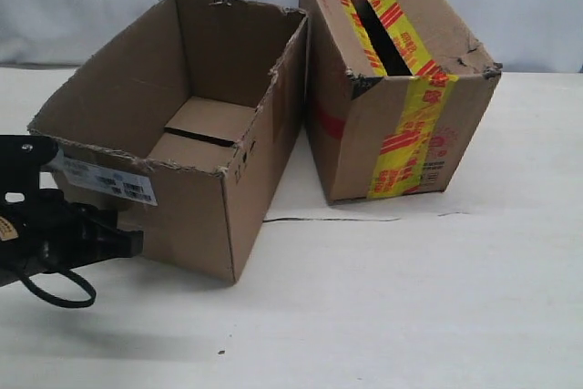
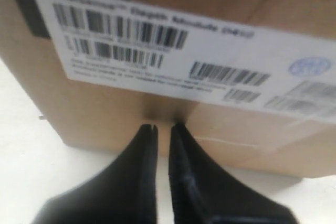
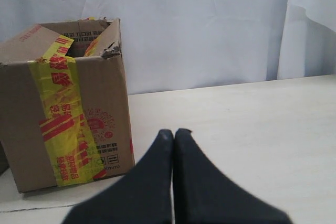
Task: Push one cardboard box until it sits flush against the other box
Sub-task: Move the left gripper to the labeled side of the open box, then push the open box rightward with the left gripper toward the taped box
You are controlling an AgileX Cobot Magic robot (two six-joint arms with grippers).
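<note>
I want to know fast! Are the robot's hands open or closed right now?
Left gripper: closed, empty, tips at the cardboard box.
Right gripper: closed, holding nothing.

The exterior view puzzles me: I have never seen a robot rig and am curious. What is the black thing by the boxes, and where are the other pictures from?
It is a two-armed robot. One camera stands off the arms; the other two ride on its wrists. On the white table stand an open cardboard box and a taped other box, with a wedge of gap between them. The black thing is the left gripper, shut, set against the side with the white label. The right gripper, shut, holds nothing.
</note>
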